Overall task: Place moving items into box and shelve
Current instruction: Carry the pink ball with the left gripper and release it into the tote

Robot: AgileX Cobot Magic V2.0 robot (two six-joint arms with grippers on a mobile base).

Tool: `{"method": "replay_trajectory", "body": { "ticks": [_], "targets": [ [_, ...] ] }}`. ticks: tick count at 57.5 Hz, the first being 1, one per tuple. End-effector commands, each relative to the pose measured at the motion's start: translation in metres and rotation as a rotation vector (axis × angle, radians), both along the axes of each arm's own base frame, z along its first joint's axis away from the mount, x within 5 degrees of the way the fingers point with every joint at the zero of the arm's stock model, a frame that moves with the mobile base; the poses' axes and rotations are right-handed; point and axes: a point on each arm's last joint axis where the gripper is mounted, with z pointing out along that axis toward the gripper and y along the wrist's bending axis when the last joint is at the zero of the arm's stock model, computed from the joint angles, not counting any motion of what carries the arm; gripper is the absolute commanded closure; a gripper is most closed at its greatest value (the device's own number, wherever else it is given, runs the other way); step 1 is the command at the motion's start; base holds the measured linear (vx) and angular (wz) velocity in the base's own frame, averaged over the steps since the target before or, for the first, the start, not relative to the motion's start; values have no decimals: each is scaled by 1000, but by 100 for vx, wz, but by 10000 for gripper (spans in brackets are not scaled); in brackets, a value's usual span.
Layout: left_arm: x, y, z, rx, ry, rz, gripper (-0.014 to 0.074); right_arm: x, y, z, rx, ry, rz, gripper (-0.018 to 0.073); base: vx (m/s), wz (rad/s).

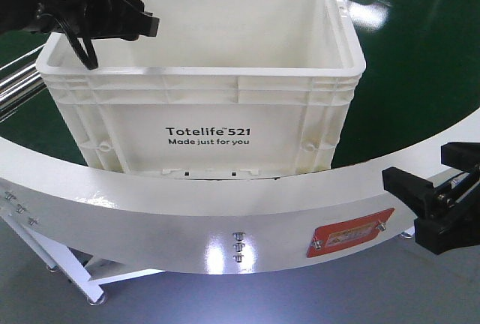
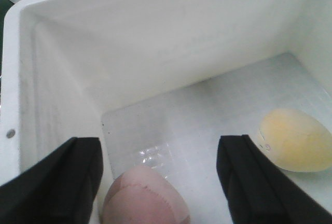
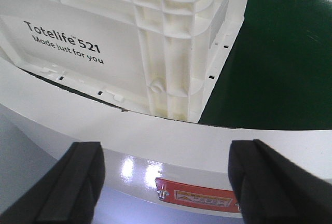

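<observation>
A white plastic box (image 1: pixel 202 91) marked "Totelife 521" stands on the green turntable (image 1: pixel 420 61). My left gripper (image 1: pixel 135 24) hangs over the box's left rear corner, open and empty. In the left wrist view a pink, stitched ball-like item (image 2: pixel 142 198) lies on the box floor below and between the fingers (image 2: pixel 54 182), and a pale yellow egg-shaped item (image 2: pixel 295 138) lies to the right. My right gripper (image 1: pixel 424 204) is open and empty, low at the right, outside the white rim. The box corner (image 3: pixel 166 68) shows in the right wrist view.
A curved white rim (image 1: pixel 187 219) with a red warning label (image 1: pixel 349 235) rings the turntable in front of the box. Its white frame legs (image 1: pixel 67 264) stand on the grey floor at the lower left. Metal rails (image 1: pixel 15 84) lie at the far left.
</observation>
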Motion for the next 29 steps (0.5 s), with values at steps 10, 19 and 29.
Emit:
{"method": "replay_trajectory", "body": {
  "ticks": [10,19,29],
  "targets": [
    [-7,4,28,17,-118,-9,20,7,3,15,31,-105,6,24,0,0],
    [-10,7,23,49,-46,16,22,25,5,28,33,-63,-88,24,0,0],
    [-16,14,32,85,43,70,22,56,9,53,-16,-34,-225,24,0,0]
  ]
}}
